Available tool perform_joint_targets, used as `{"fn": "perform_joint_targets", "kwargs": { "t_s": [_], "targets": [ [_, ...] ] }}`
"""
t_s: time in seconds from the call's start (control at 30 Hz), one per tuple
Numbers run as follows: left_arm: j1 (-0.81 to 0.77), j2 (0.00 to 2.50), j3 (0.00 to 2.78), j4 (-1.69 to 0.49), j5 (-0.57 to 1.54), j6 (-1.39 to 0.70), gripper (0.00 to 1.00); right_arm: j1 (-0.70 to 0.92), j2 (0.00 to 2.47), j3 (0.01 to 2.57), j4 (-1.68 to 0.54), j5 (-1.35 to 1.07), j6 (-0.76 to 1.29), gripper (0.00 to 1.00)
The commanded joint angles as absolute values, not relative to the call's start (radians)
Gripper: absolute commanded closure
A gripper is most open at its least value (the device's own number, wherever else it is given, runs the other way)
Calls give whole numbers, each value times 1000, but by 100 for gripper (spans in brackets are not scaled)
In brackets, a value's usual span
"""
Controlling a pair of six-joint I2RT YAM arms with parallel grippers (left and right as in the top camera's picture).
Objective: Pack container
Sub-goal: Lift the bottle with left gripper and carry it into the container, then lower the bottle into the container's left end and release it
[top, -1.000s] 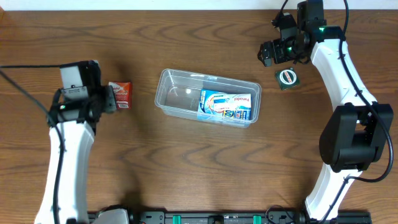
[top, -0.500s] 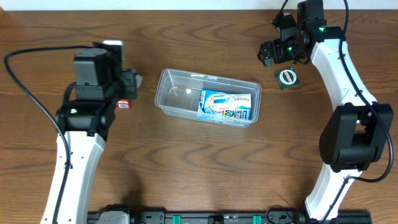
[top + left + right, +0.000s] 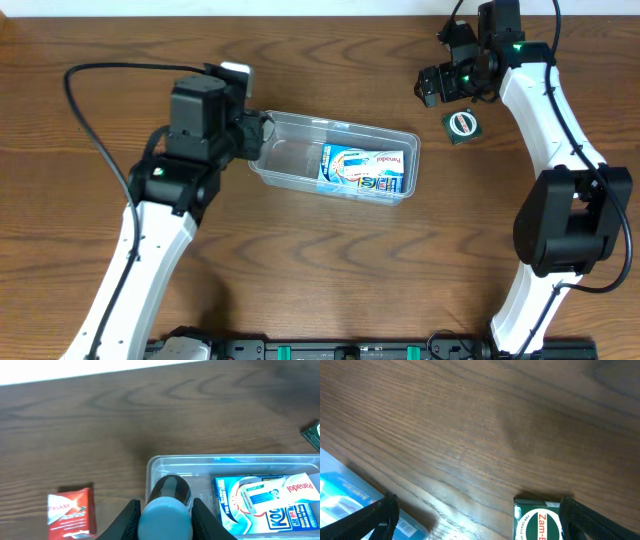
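Note:
The clear plastic container (image 3: pixel 292 160) lies mid-table with a blue box and a small white Panadol box in its right half. My left gripper (image 3: pixel 262 130) is over the container's left end, shut on a small bottle with a pale blue cap (image 3: pixel 165 519). The left wrist view shows the container's rim (image 3: pixel 225 458) and the blue box (image 3: pixel 265 502) below the bottle. My right gripper (image 3: pixel 440 85) is open and empty at the back right, above a green Zam-Buk box (image 3: pixel 461 125), which also shows in the right wrist view (image 3: pixel 537 522).
A small red box (image 3: pixel 71 512) lies on the wood just left of the container; in the overhead view the left arm hides it. The left arm's black cable (image 3: pixel 95 140) loops over the table's left side.
My left arm has swung right, from beside the red box to over the container's left end. The right arm has not moved.

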State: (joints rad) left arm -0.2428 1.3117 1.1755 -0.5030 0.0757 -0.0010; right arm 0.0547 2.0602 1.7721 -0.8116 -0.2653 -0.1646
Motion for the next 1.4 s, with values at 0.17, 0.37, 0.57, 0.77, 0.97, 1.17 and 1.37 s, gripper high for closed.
{"fn": "perform_joint_targets", "kwargs": {
  "t_s": [0.17, 0.37, 0.57, 0.77, 0.97, 1.17, 1.37],
  "targets": [
    [-255, 1423, 1213, -512, 79, -58, 86, 54, 2063, 1785, -812, -273, -154, 1],
    [-255, 1470, 1213, -590, 79, -81, 87, 53, 2063, 1785, -812, -273, -154, 1],
    [-255, 1468, 1213, -659, 79, -102, 90, 53, 2063, 1785, -813, -273, -154, 1],
    [-255, 1468, 1213, -692, 79, -152, 93, 53, 2063, 1785, -812, -273, -154, 1],
    [-255, 1468, 1212, -689, 71, -163, 93, 53, 2063, 1785, -812, -273, -154, 1],
    [-255, 1476, 1212, -660, 56, -178, 93, 53, 2063, 1785, -812, -273, -154, 1],
    [-260, 1503, 1212, -643, 36, -178, 93, 53, 2063, 1785, -813, -273, -154, 1]
  ]
}}
